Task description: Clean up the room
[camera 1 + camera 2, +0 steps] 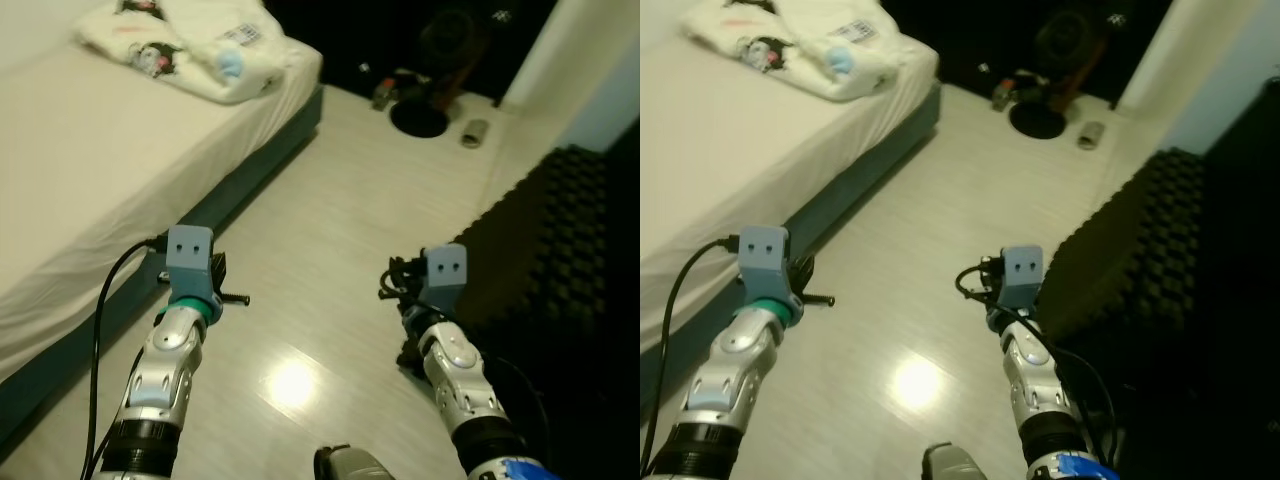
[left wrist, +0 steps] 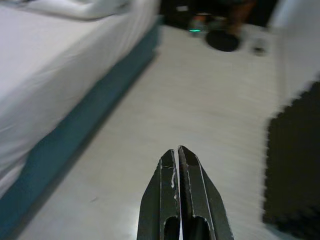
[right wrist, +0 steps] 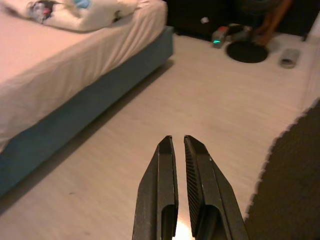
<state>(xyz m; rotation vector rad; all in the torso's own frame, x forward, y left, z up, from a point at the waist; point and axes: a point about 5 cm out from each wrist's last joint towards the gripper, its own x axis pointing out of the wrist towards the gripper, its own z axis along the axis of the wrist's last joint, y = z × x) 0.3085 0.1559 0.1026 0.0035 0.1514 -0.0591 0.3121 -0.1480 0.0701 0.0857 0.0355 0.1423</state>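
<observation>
My left gripper (image 2: 176, 150) is shut and empty, held high over the pale wood floor (image 1: 330, 200) next to the bed (image 1: 90, 170). My right gripper (image 3: 175, 140) is shut too, with only a thin slit between its fingers and nothing in it. It hangs over the floor near the edge of a dark foam mat (image 1: 550, 240). A crumpled white blanket (image 1: 190, 45) with cartoon prints lies at the bed's far end. On the floor far ahead lie a small grey object (image 1: 474, 132) and a small device with a green light (image 3: 218, 39).
The bed has a white sheet and a teal base (image 1: 250, 180) along my left. A round black fan base (image 1: 418, 118) stands far ahead against a dark area. A white wall (image 1: 560, 50) rises at the far right. A black cable (image 1: 110, 300) loops by my left arm.
</observation>
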